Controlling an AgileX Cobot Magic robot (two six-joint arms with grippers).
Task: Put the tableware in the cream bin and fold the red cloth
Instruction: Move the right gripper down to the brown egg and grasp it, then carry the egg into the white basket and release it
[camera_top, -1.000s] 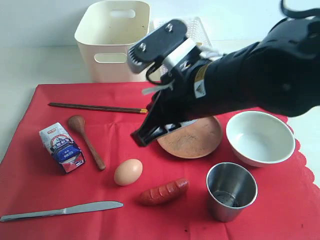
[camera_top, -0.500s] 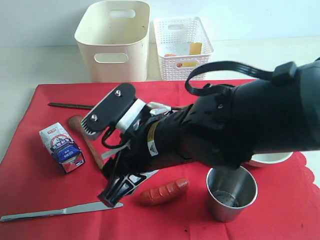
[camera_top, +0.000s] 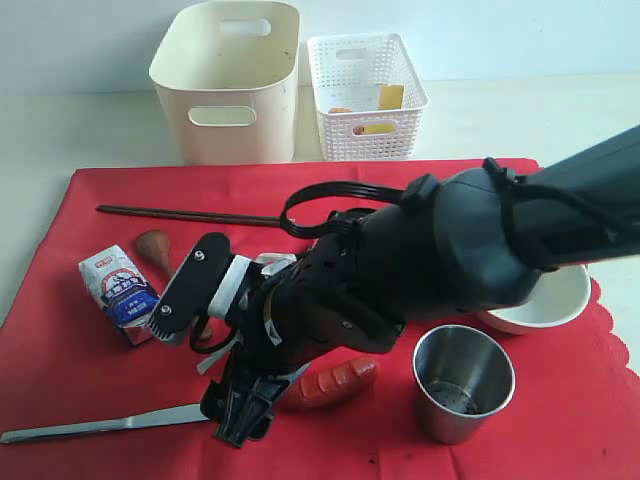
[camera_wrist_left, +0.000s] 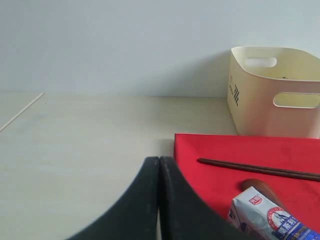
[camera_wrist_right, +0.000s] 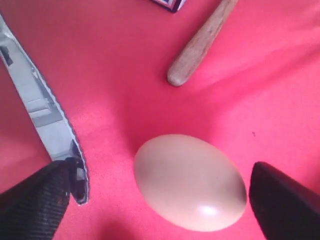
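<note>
Right end effector (camera_wrist_right: 157, 200) hangs low over the red cloth (camera_top: 100, 200), jaws spread wide around the egg (camera_wrist_right: 190, 180), beside the knife (camera_wrist_right: 45, 115) tip, toward the desk's near-left corner. Left end effector (camera_wrist_left: 159, 162) is closed. The cream bin (camera_top: 200, 145) stands by the far edge.

Exterior high, wrists low; right closest; red cloth (camera_top: 200, 185) shared
</note>
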